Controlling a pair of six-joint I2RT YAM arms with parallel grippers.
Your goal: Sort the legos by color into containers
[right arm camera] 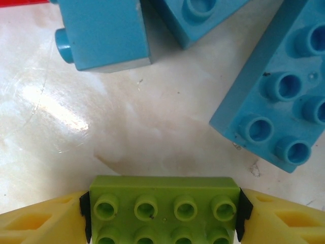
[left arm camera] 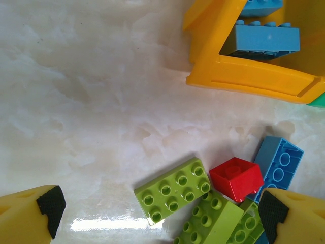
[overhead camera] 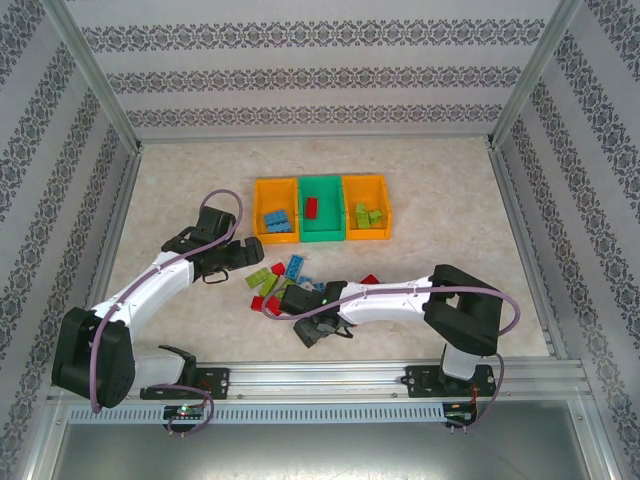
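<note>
At the right hand [right arm camera: 162,213]: closed on a lime green brick [right arm camera: 164,211], with a black pad [right arm camera: 85,216] pressed to each short end. The studs face the wrist camera and the brick's near part is cut off by the frame. It is not lifted.
Just past that brick: a patch of bare tabletop [right arm camera: 127,127], then three light blue pieces.
Long blue brick [right arm camera: 277,96]: on the right, studs up, lying at an angle.
Blue block [right arm camera: 104,33]: upper left, on its side, one stud pointing left.
Third blue brick [right arm camera: 198,15]: at the top edge, between the other two.
Left hand [left arm camera: 161,213]: spread wide and holding nothing, its yellow fingers [left arm camera: 30,218] in the bottom corners of its wrist view.
Between those fingers: a flat green brick [left arm camera: 172,190] with studs up, touching a second green brick [left arm camera: 210,218]. A small red brick [left arm camera: 236,178] lies tilted beside them, and a blue brick [left arm camera: 278,165] is just behind it.
Loose pile [overhead camera: 283,280]: mid-tabletop in the overhead view, left hand at its left side, right hand at its near edge.
Bins: three in a row, sides touching, beyond the pile.
Left orange bin [overhead camera: 258,212]: holds blue bricks [overhead camera: 276,220].
Green bin [overhead camera: 322,238]: in the middle, holds one red piece [overhead camera: 312,207].
Right orange bin [overhead camera: 366,237]: holds green bricks [overhead camera: 368,214].
</note>
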